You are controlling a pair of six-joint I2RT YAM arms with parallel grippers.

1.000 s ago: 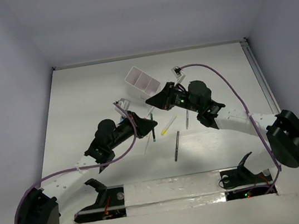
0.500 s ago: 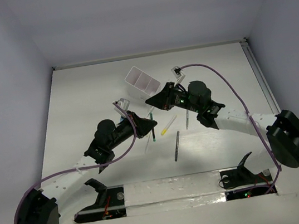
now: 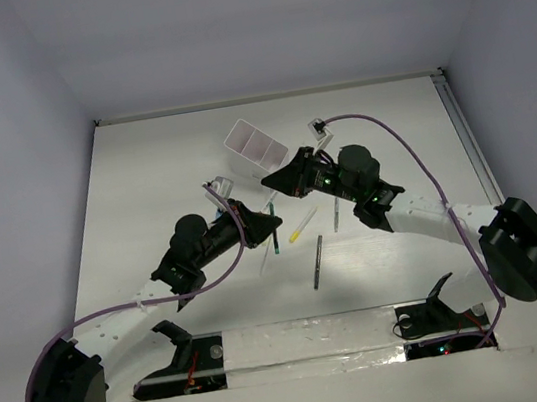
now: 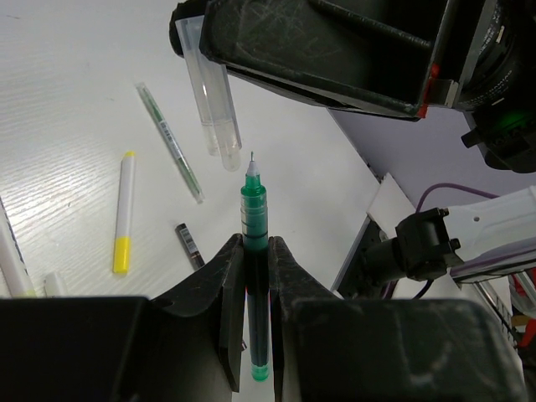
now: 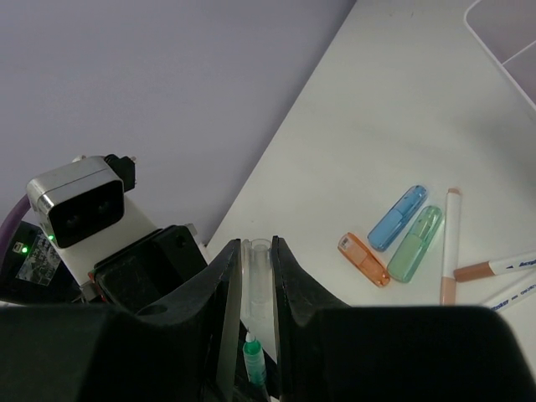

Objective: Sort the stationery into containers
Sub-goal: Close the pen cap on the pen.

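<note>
The left gripper [image 4: 255, 251] pinches a green pen [image 4: 254, 209] above the table, its tip just short of a clear tube [image 5: 257, 289], probably a cap, clamped in the right gripper [image 5: 255, 255].

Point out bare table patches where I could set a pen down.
Bare: the left of the table, between its edge and the left arm; the right side, between the purple cable and the rail; the far strip behind the white box. Crowded: the middle, around the yellow pen and dark grey pen.

White table [image 3: 144, 179], pale lavender walls [image 3: 252, 21] on three sides.
</note>
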